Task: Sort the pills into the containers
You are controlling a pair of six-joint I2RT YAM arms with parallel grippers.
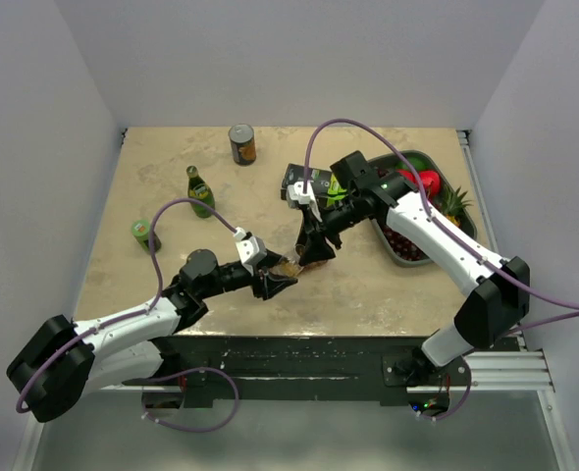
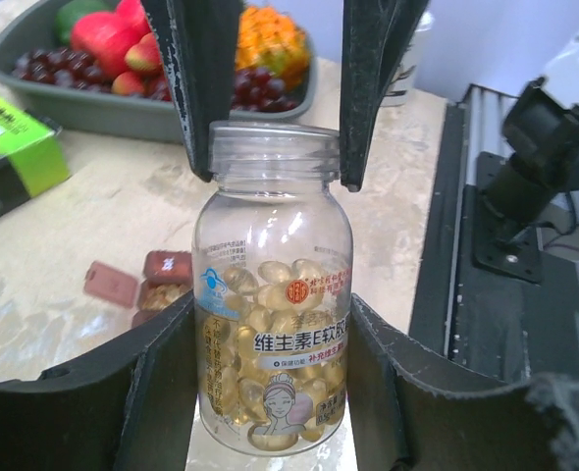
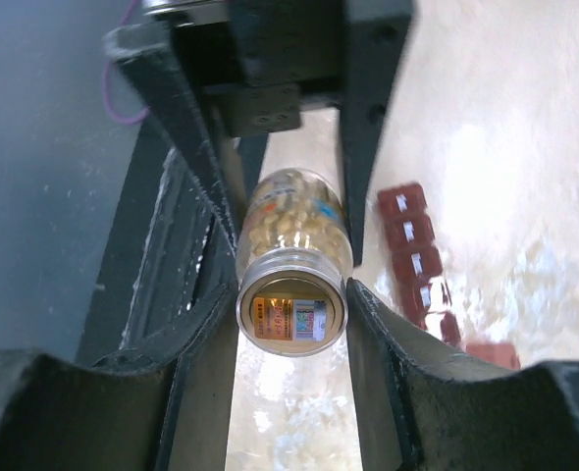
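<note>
The tabletop [image 1: 368, 285] is sandy beige, with pale cloudy marks like stone. In the right wrist view it shines where the light hits it. Three plain white walls stand around it: a back wall [image 1: 299, 59], a left wall [image 1: 34, 147] and a right wall [image 1: 554, 128]. The light is soft and even. A black plate [image 1: 299, 355] runs along the near edge, and a silver metal rail [image 1: 510, 370] sits beside it on the right. Below them the floor [image 1: 299, 446] is grey.

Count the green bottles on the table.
1. The green bottle is left of the far can, a little nearer the camera; the near green can is closer to the table's left edge. Others may be hidden from view.
</note>
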